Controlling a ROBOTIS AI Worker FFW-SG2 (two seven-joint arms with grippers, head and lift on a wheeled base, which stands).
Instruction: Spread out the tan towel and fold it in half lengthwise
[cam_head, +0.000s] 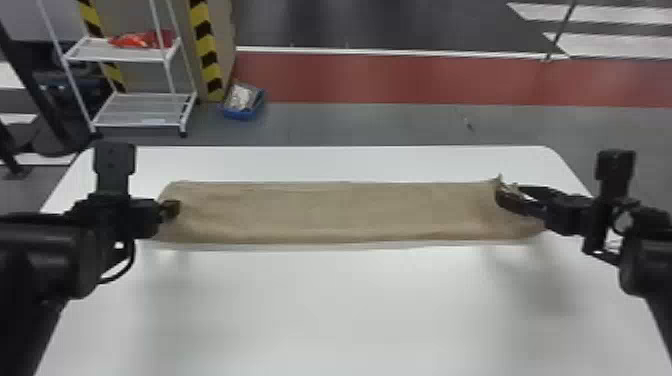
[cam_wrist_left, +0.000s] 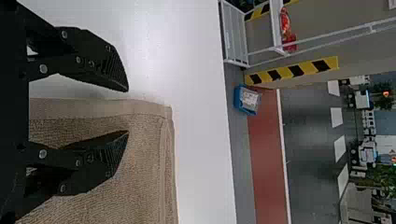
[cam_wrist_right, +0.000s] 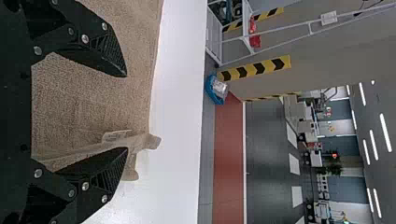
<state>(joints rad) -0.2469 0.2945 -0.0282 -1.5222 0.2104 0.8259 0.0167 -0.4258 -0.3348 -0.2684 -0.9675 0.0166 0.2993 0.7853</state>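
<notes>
The tan towel lies as a long flat strip running left to right across the white table. At its left end is my left gripper, and at its right end my right gripper. In the left wrist view, my left gripper stands open, the towel's hemmed edge between its fingers. My right gripper is open too in the right wrist view, over the towel, whose end edge is raised and crumpled beside one finger.
The white table extends in front of the towel, with a narrower strip behind it. Beyond its far edge, on the floor, stand a white shelf rack and a blue bin.
</notes>
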